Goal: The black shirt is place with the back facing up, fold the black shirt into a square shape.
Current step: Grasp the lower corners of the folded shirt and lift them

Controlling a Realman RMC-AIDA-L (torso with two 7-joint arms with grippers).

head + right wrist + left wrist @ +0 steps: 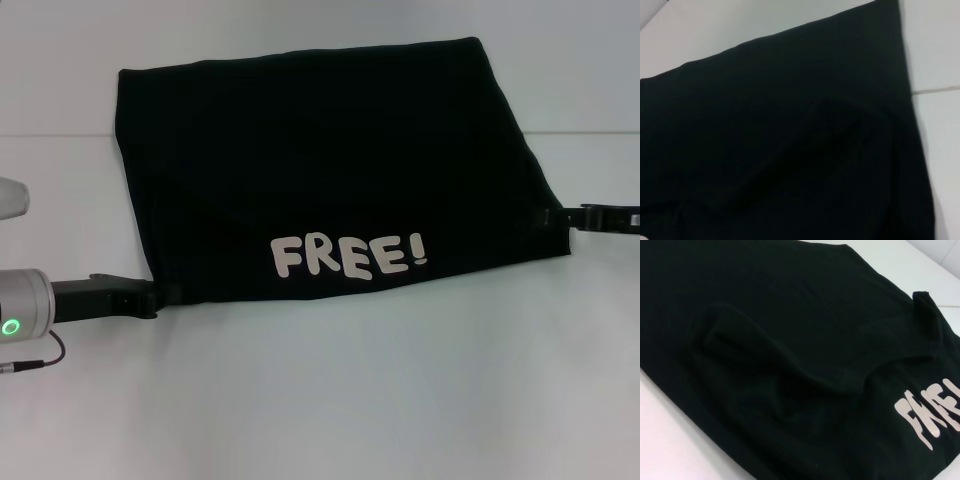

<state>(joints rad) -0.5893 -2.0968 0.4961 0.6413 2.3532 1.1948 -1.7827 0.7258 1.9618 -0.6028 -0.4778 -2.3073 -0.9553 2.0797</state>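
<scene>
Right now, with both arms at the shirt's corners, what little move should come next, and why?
Probably keep the left gripper shut and close the right one on the near right corner. The black shirt already lies folded as a rough rectangle, its FREE! print facing up, with the left gripper and right gripper at its near corners.

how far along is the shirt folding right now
Partly done: the black shirt already lies as a broad rectangle, sleeves no longer showing, with the "FREE!" print facing up near the front edge. In hand: the left gripper is at the near left corner and the right gripper at the right edge. Left: it is wider than deep, so at least one more fold seems needed for a square.
</scene>
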